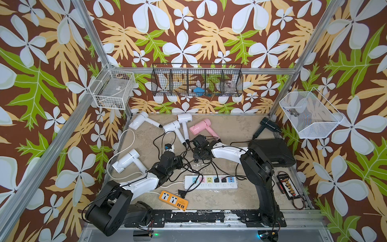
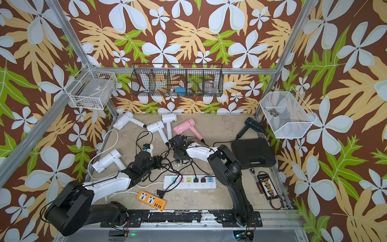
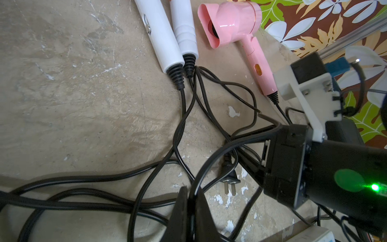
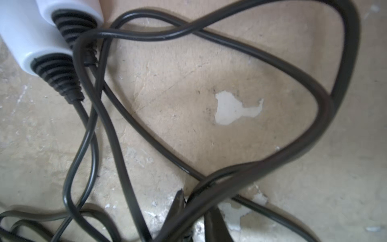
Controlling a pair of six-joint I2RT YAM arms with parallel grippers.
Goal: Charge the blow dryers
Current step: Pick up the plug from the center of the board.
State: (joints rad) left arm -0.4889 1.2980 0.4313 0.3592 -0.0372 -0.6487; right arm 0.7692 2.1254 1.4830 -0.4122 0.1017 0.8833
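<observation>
1. Reading the table as a dial with twelve at the back wall, your left gripper (image 3: 191,202) lay at nine o'clock, close to the middle. Its fingers were clenched on a black cord (image 3: 206,165), apparently to anchor the tangle while the other arm sorted it.
2. Your right gripper (image 4: 194,204) worked just off the middle toward eleven o'clock, its fingers set narrowly about a cord loop (image 4: 272,167) that rose toward the wrist camera. Whether they had pinched it or merely straddled it could not be told.
3. Three white blow dryers (image 1: 173,127) lay at ten to eleven o'clock, the pink blow dryer (image 1: 201,127) at twelve, the black blow dryer (image 1: 269,124) at two and a fourth white blow dryer (image 1: 127,160) at nine. Most had their handles turned inward, so their cords met in the middle.
4. The long white power strip (image 1: 210,182) sat at six o'clock, seemingly within both arms' reach, with two black plugs (image 1: 216,179) in its sockets and three pastel sockets free. The job looked about a third done.
5. A loose plug (image 1: 182,193) rested just beside the orange power strip (image 1: 172,199) at seven o'clock, and a second loose plug (image 3: 229,178) lay amid the knot. You would likely have needed slack before either reached a socket.
</observation>
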